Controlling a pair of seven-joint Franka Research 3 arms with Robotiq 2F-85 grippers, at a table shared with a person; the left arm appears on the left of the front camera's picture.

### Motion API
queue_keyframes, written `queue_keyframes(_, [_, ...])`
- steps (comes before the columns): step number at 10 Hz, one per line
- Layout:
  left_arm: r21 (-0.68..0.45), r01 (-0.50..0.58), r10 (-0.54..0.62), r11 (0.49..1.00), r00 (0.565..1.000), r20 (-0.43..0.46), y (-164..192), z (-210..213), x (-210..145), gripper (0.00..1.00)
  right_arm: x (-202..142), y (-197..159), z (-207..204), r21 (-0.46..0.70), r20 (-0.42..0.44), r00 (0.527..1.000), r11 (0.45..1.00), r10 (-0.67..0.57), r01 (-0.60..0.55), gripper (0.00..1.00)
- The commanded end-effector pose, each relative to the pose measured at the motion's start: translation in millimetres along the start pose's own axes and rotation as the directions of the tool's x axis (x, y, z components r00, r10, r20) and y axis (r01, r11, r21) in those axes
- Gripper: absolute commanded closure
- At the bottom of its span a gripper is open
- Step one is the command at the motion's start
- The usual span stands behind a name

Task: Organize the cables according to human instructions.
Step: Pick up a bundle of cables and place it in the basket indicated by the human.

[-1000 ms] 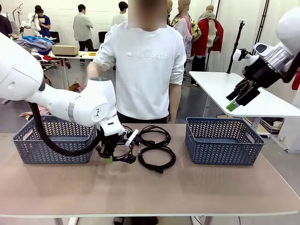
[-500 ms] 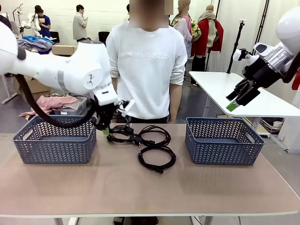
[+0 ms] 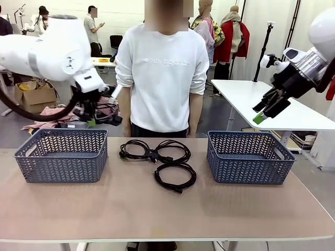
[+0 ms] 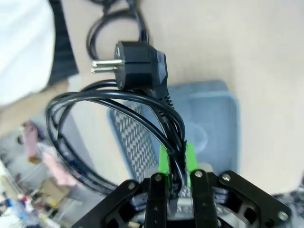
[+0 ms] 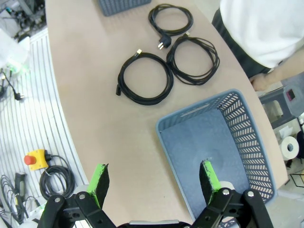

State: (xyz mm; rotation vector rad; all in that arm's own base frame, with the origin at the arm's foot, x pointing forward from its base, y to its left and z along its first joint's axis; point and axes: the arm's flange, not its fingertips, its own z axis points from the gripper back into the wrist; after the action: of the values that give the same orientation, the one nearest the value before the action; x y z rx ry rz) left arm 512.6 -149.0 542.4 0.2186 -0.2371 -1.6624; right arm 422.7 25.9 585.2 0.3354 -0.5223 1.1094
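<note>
My left gripper (image 3: 92, 115) hangs above the left blue basket (image 3: 62, 157), shut on a coiled black cable (image 3: 108, 112). In the left wrist view the green pads (image 4: 164, 159) pinch the coil's strands (image 4: 109, 123), its two-pin plug (image 4: 142, 64) sticks out ahead, and the basket (image 4: 213, 109) lies below. Three more coiled cables lie on the table's middle (image 3: 135, 149) (image 3: 172, 150) (image 3: 175, 176), also in the right wrist view (image 5: 171, 19) (image 5: 194, 61) (image 5: 142, 78). My right gripper (image 3: 258, 113) is raised at the right, open and holding nothing (image 5: 154, 176).
A second blue basket (image 3: 250, 157) stands at the table's right, below my right gripper (image 5: 223, 152). A person in a white sweater (image 3: 162, 78) stands at the far edge behind the cables. The tan table front (image 3: 167, 214) is bare.
The left arm has lifted its cable off the table and carried it up and to the left, over the left basket. The right arm has not moved.
</note>
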Motion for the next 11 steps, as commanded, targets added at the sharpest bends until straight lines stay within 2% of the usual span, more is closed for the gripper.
queue_keyframes(1, [0.019, -0.104, 0.104, 0.994, 0.994, -0.033, -16.6, 1.0, -30.4, 0.97, 2.0, -1.4, 1.6, -0.001, -0.001, 1.0, 1.0, 0.001, -0.001, 0.0])
queue_keyframes(3, [0.014, -0.208, 0.208, 0.978, 0.978, -0.024, -32.8, -7.5, -70.1, 0.97, 2.0, -1.4, 1.6, -0.001, -0.001, 1.0, 1.0, 0.001, -0.001, 0.0])
queue_keyframes(5, [0.005, -0.26, 0.26, 0.966, 0.965, -0.03, -48.6, -23.0, -86.2, 0.97, 2.0, -1.4, 1.6, -0.001, -0.001, 1.0, 1.0, 0.001, -0.001, 0.0])
queue_keyframes(8, [-0.009, -0.302, 0.302, 0.953, 0.953, -0.032, -53.9, -52.8, -93.8, 0.97, 2.0, -1.4, 1.6, -0.001, -0.001, 1.0, 1.0, 0.001, -0.001, 0.0])
queue_keyframes(11, [0.015, -0.298, 0.298, 0.954, 0.954, -0.035, -42.2, -74.2, -89.1, 0.97, 2.0, -1.4, 1.6, -0.001, -0.001, 1.0, 1.0, 0.001, -0.001, 0.0])
